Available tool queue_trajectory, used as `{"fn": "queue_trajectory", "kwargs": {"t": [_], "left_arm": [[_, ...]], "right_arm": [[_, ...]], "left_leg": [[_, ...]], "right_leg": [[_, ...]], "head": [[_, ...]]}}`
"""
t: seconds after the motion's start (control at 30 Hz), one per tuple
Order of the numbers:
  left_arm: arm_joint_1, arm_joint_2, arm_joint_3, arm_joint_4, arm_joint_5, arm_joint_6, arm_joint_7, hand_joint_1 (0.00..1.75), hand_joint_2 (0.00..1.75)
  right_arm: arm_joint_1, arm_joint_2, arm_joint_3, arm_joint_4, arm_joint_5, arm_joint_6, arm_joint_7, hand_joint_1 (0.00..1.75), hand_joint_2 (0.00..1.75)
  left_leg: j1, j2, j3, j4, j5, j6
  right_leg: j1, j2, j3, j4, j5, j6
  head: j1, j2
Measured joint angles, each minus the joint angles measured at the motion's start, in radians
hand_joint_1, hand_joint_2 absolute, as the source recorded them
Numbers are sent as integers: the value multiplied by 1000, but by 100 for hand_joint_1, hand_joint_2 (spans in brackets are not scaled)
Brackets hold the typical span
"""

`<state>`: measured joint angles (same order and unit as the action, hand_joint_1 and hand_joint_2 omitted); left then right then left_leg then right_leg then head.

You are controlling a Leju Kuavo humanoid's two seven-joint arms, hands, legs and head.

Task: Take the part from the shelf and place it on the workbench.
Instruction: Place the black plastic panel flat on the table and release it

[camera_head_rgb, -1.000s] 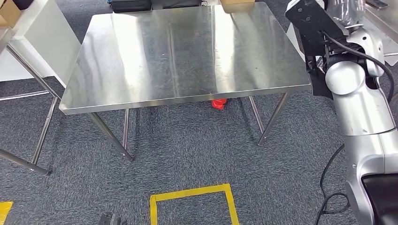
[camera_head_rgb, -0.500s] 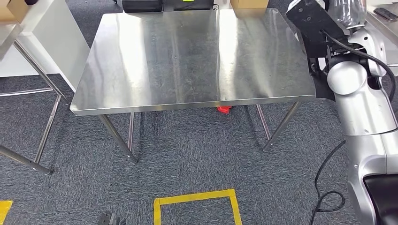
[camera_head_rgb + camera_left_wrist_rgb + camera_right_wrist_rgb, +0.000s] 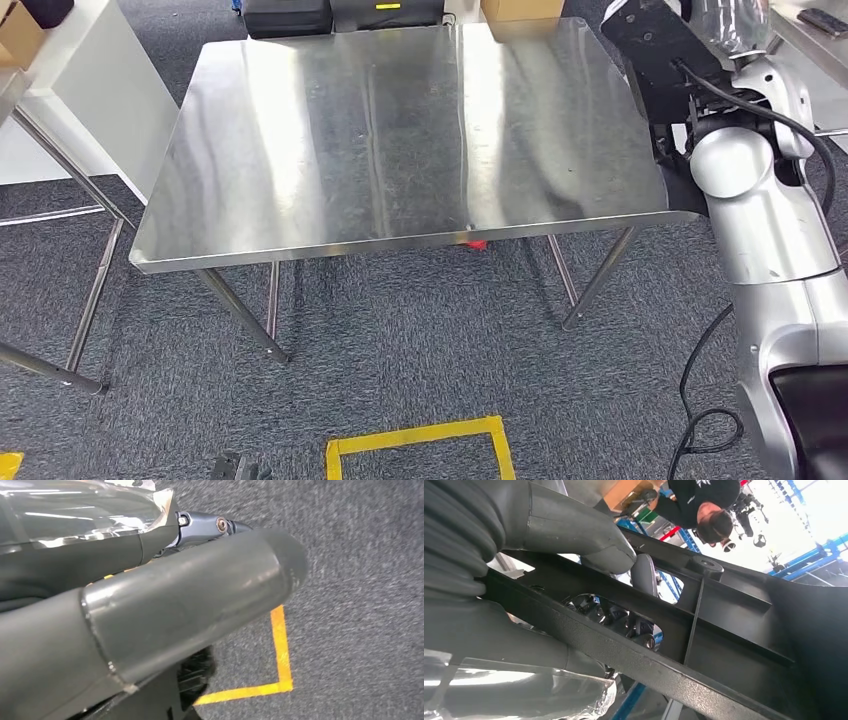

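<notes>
Black part in right robot hand, workbench nearer than before.

The right arm is built of rounded silver shells, with a ball-shaped joint housing and a black panel low at its base. A black cable is looped over the joint, and another black cable is trailed beside the arm. In the left wrist view a thick grey thumb is seen, with bright screws on a metal link behind it. Clear wrap is seen on the grey ribbed cover.
</notes>
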<state>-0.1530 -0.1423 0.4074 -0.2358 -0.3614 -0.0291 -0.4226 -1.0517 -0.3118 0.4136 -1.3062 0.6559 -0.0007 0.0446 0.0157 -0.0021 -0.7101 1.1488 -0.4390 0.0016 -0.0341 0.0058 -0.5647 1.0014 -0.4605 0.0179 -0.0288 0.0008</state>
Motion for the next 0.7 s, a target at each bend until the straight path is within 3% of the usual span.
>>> {"fn": "queue_trajectory", "kwargs": {"t": [0.03, 0.07, 0.17, 0.23, 0.27, 0.37, 0.4, 0.43, 0.47, 0.5, 0.53, 0.6, 0.67, 0.7], "left_arm": [[0, 0, 0, 0, -2, 0, 0, 0, 0], [-1, 0, 0, 0, -3, 0, 1, 0, 0], [-1, -1, 0, 1, -7, -1, 5, 0, 0], [-2, -1, 0, 0, -11, -2, 5, 0, 0], [-2, -1, 0, 0, -13, -2, 5, 0, 0], [-1, 0, -1, 1, -16, -3, 6, 0, 0], [0, -1, -1, 1, -16, -3, 6, 0, 0], [0, -2, -1, 1, -17, -4, 7, 0, 0], [1, -3, -1, 1, -18, -5, 7, 0, 0], [1, -3, -1, 1, -19, -5, 8, 0, 0], [0, -3, -1, 1, -20, -6, 9, 0, 0], [-1, -2, -1, 1, -22, -7, 10, 0, 0], [-3, 0, -1, 0, -25, -8, 12, 0, 0], [-3, 3, -1, 0, -25, -9, 13, 0, 0]], "right_arm": [[-2, -1, 0, 4, 3, 3, 1, 175, 175], [-5, -2, 1, 8, 5, 7, 2, 175, 175], [-10, -9, 3, 21, 11, 11, 8, 175, 175], [-9, -18, 4, 27, 12, 11, 10, 175, 175], [-9, -24, 4, 31, 12, 11, 10, 175, 175], [3, -44, 5, 39, 11, 17, 10, 175, 175], [10, -51, 6, 41, 11, 20, 10, 175, 175], [17, -57, 6, 42, 11, 23, 10, 175, 175], [22, -62, 6, 43, 12, 26, 9, 175, 175], [25, -67, 6, 43, 12, 28, 7, 175, 175], [28, -72, 6, 43, 12, 30, 5, 175, 175], [33, -80, 7, 44, 13, 34, 0, 175, 175], [42, -86, 8, 44, 16, 38, -4, 175, 175], [48, -88, 7, 44, 17, 38, -6, 175, 175]], "left_leg": [[-2, 0, 28, -60, 31, 3], [-5, 1, 49, -104, 42, 9], [-15, -1, 73, -138, 21, 34], [-15, -4, 89, -146, 17, 52], [-15, -6, 98, -150, 15, 59], [-19, -11, 116, -151, -1, 74], [-21, -13, 125, -151, -8, 76], [-23, -15, 136, -151, -17, 76], [-26, -17, 148, -151, -26, 76], [-28, -18, 160, -151, -36, 75], [-30, -19, 173, -150, -47, 72], [-34, -19, 183, -150, -65, 63], [-35, -18, 186, -149, -75, 55], [-35, -17, 184, -140, -77, 50]], "right_leg": [[2, 0, 9, -2, -7, 5], [3, 0, 14, -4, -13, 11], [12, -1, 20, -5, -13, 28], [13, -3, 10, 20, -23, 34], [12, -4, -12, 59, -36, 33], [13, -3, -135, 247, -88, 27], [14, -3, -167, 279, -93, 29], [15, -3, -181, 274, -81, 34], [16, -4, -177, 231, -51, 41], [16, -4, -158, 160, -6, 50], [18, -5, -139, 88, 38, 51], [26, -7, -108, 1, 87, 34], [28, -6, -97, -8, 86, 11], [24, -4, -93, -9, 87, 5]], "head": [[1, 0], [1, 0], [1, 0], [3, 0], [4, 0], [6, 0], [7, 0], [7, 0], [8, 0], [8, 0], [8, 0], [9, 0], [10, 0], [10, 0]]}}
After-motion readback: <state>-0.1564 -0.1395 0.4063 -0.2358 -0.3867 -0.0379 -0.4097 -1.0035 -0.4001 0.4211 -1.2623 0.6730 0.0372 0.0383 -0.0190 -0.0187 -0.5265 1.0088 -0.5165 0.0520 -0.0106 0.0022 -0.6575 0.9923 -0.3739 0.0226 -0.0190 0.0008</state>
